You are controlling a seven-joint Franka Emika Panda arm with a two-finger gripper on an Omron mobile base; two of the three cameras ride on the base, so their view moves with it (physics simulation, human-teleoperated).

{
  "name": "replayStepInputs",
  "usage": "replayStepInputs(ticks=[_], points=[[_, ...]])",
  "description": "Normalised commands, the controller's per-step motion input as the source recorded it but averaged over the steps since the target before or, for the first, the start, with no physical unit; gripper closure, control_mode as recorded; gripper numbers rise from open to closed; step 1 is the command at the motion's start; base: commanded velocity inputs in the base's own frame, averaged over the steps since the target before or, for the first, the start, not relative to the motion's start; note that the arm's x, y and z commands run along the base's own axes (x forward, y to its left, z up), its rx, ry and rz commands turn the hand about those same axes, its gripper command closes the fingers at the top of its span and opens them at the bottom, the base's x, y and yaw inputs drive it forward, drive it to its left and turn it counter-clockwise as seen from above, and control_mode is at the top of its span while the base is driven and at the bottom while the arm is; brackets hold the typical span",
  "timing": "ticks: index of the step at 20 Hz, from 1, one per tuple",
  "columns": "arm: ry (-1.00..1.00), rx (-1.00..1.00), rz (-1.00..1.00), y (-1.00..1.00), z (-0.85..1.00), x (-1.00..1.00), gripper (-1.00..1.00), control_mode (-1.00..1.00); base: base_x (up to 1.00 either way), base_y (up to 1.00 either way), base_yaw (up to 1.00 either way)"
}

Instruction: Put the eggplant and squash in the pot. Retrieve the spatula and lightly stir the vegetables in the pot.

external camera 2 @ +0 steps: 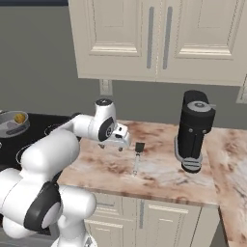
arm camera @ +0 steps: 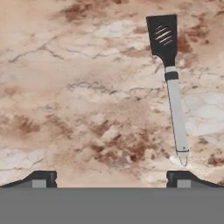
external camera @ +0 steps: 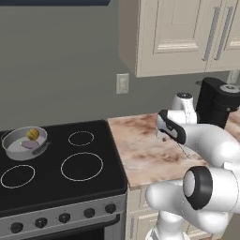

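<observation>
Hovering over the surface [arm camera: 65, 87], my tool [arm camera: 111, 177] has its tips wide apart, nothing held; spatula [arm camera: 173, 92] lies flat, off toward one tip, handle end nearest, blade pointing away.

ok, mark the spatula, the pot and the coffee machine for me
black-bladed spatula with grey handle [arm camera: 175, 109], hand view, on the handle's middle.
low round grey metal pot [external camera: 13, 152], left base view, on its front wall.
tall black coffee machine [external camera 2: 194, 128], right base view, on its body.

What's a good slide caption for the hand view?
Open fingers hover over the marbled brown countertop beside a black-bladed, grey-handled spatula.
</observation>
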Motion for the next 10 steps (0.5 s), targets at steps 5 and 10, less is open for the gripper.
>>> replayStepInputs(ticks=[5,10], points=[[0.37,0.00,0.00,-0.14,-0.08,0.08,-1.00,-1.00,0.00,0.00,0.00],[-0.03,0.03,0.00,-0.48,-0.63,0.00,-1.00,-1.00,0.00,0.00,0.00]])
